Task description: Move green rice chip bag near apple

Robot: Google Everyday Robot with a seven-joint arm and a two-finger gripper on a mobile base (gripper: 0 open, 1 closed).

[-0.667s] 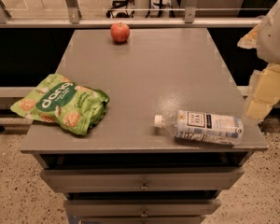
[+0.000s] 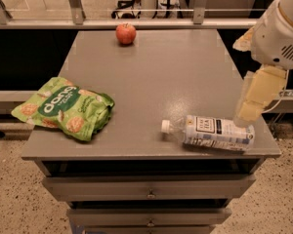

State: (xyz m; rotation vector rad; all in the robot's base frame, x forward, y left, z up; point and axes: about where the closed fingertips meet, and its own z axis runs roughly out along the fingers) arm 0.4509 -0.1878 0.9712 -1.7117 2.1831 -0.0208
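Observation:
The green rice chip bag (image 2: 63, 108) lies flat at the front left of the grey table top (image 2: 171, 77). It is a crinkled light-green pouch with a dark green oval and white lettering. The small red apple (image 2: 126, 33) stands at the far edge of the table, a little left of centre, well away from the bag. My gripper (image 2: 250, 108) hangs from the white arm (image 2: 281, 30) at the right edge of the table, just above the bottle's base. It is far from both the bag and the apple and holds nothing.
A clear plastic bottle (image 2: 212, 132) with a white label lies on its side at the front right, cap pointing left. Drawers (image 2: 149, 188) sit below the table top. A railing (image 2: 136, 18) runs behind the table.
The arm and gripper have shifted a little left, in over the table's right edge. The bag, the apple and the bottle have not moved.

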